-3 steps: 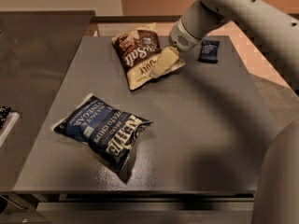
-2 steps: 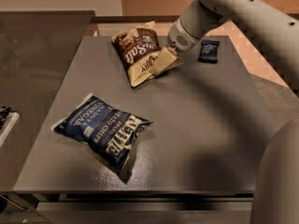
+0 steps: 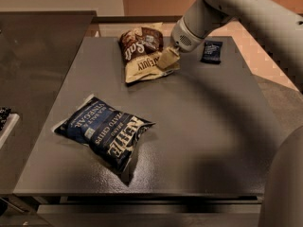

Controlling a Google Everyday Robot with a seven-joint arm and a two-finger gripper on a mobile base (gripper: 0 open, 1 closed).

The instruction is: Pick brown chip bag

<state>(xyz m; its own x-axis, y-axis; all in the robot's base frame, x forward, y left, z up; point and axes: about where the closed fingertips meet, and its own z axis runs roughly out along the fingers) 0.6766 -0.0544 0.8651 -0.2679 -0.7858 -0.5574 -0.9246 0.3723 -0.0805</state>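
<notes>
Shifted slightly, brown chip bag (image 3: 142, 56), arm (image 3: 246, 8) angled down from upper right, jaws clamped on its cream edge

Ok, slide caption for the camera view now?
Gripper at the cream half of the brown chip bag; navy chip bag and small dark packet lie apart.
</notes>
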